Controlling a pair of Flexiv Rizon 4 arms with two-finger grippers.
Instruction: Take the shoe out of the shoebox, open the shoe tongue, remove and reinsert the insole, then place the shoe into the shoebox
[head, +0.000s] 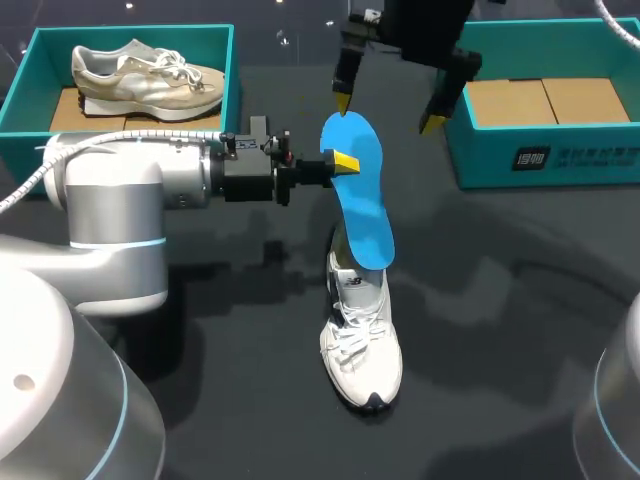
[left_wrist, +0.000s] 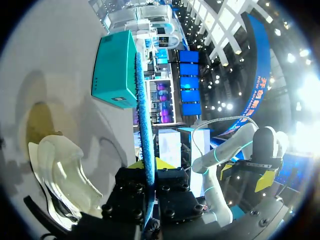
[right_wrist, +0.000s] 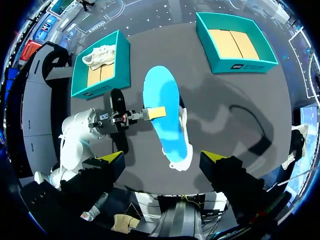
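A blue insole (head: 358, 205) hangs above the table, roughly flat, with my left gripper (head: 345, 163) shut on its far part from the left. In the left wrist view the insole (left_wrist: 144, 115) shows edge-on between the fingers of that gripper (left_wrist: 149, 165). Its near end is in the air well above a white shoe (head: 362, 345), which stands on the dark table with its toe toward me. My right gripper (head: 388, 110) hovers open above the insole, holding nothing. From the right wrist view its gripper (right_wrist: 165, 157) looks straight down on the insole (right_wrist: 162, 100) and the shoe (right_wrist: 184, 152).
A teal shoebox (head: 130, 32) at the back left holds a beige shoe (head: 145, 78). A second teal shoebox (head: 540, 160) at the back right shows only cardboard inside. My left arm's grey body (head: 110, 200) lies across the left side of the table.
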